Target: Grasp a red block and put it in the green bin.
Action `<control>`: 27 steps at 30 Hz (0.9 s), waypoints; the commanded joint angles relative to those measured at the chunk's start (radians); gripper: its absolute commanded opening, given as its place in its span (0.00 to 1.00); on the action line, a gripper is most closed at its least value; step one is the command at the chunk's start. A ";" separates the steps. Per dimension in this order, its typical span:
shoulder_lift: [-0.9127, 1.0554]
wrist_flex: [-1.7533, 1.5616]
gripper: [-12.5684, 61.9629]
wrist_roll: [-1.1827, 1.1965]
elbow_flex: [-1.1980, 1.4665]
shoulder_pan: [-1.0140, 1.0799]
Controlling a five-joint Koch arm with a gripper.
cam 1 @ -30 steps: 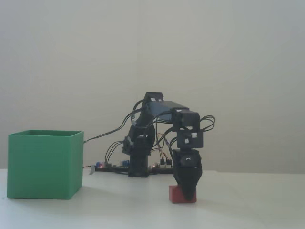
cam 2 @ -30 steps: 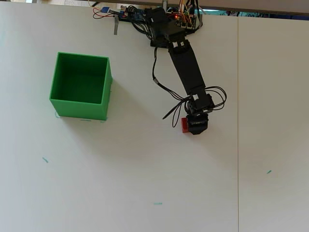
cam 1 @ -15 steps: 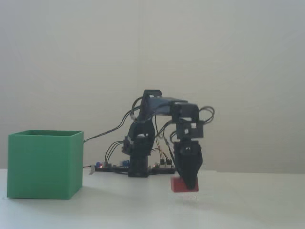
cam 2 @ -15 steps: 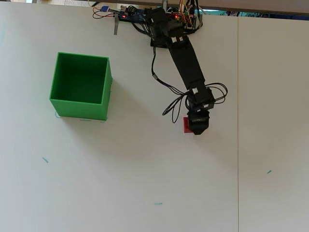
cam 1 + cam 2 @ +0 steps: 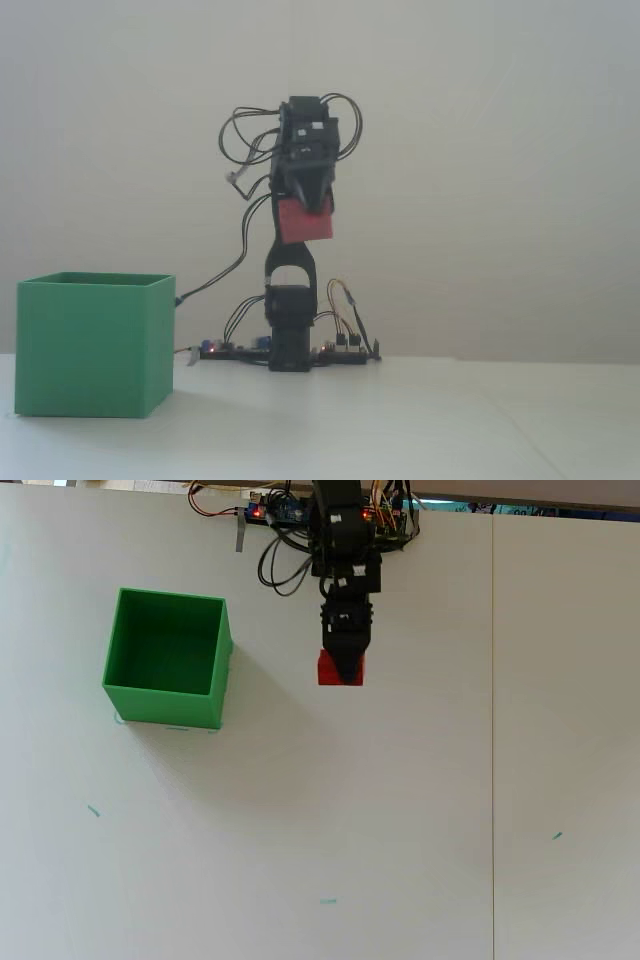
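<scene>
red block (image 5: 304, 222): clamped in gripper (image 5: 343, 670), held high to clear green bin (image 5: 165, 712) wall; bin at 9 o'clock, empty.

You have one red block (image 5: 304, 222), one green bin (image 5: 95, 345), one arm with one end effector (image 5: 343, 665), and one white bench (image 5: 400, 820).

Hobby robotics bench, indoors: plain white surface (image 5: 420, 830), bare pale wall (image 5: 480, 150), exposed circuit boards (image 5: 275, 510) with loose wiring.
</scene>
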 commanded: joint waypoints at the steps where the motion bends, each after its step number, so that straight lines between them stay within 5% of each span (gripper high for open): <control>1: 0.107 -0.020 0.22 -0.117 0.012 0.097; 13: 0.339 -0.304 0.22 -0.463 0.499 0.630; 27: 0.351 -0.699 0.22 -0.457 0.497 0.752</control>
